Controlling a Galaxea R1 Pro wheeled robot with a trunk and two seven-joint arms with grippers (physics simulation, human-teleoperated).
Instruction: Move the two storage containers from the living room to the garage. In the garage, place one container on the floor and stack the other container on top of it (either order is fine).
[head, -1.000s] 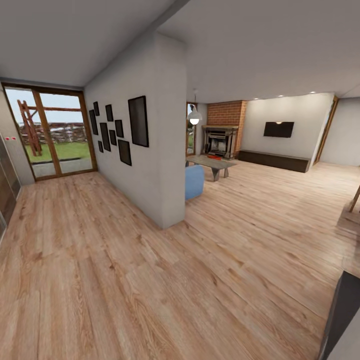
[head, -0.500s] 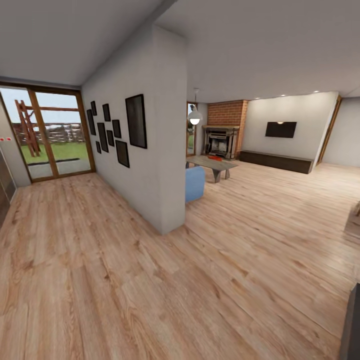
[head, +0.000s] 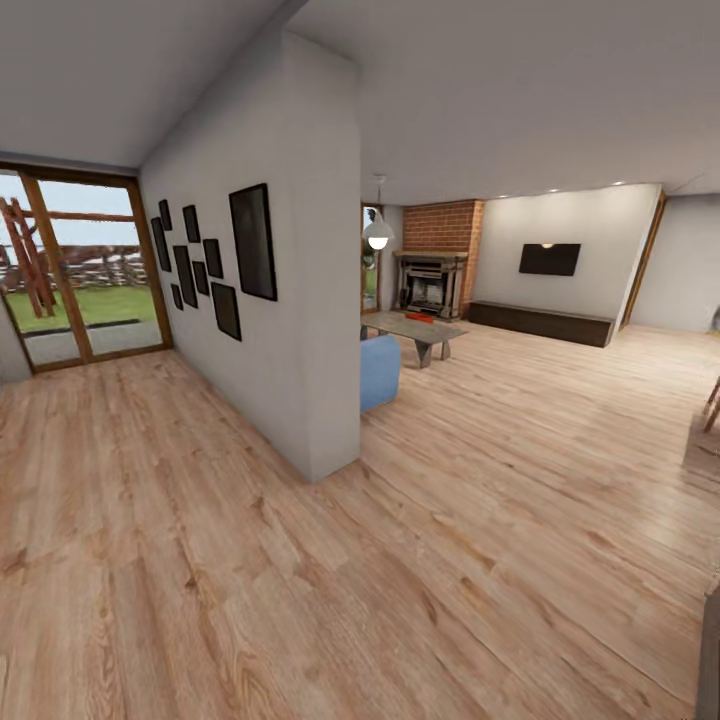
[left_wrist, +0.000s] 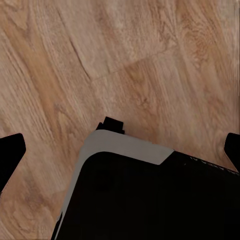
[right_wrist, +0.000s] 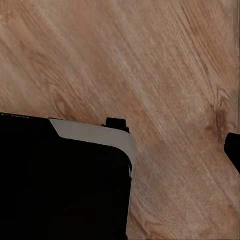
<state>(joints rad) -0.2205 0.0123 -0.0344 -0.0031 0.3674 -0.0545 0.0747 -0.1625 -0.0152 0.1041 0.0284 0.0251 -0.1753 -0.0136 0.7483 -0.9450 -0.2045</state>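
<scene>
Light wood planks of the floor (head: 450, 560) run everywhere under the robot, and both wrist views look straight down on them. The left hand (left_wrist: 120, 150) hangs above those planks with its two dark fingertips (left_wrist: 11, 156) far apart at opposite edges of its view, so it is spread wide and holds nothing; directly beneath it is the black, grey-edged robot base (left_wrist: 150, 200). The right hand (right_wrist: 232, 150) shows one dark fingertip over the same wood, the other lost against the black base (right_wrist: 60, 180) below it, so I cannot tell how wide it stands. Well ahead of both hands, a white partition wall (head: 300, 300) hung with black frames (head: 252, 242) splits the space, with a wood-framed glazed door (head: 80, 270) far off on the left hand's side. Past the wall's end is the living room (head: 560, 360): the corner of a blue sofa (head: 380, 372), then a low grey coffee table with a small orange-red storage container (head: 424, 318) resting on it, too small to tell whether it is one bin or two. Beyond the coffee table stand a fireplace (head: 430, 283) under a red brick column (head: 445, 225), a white pendant lamp (head: 378, 236), and a black TV (head: 549, 259) on the far wall.
</scene>
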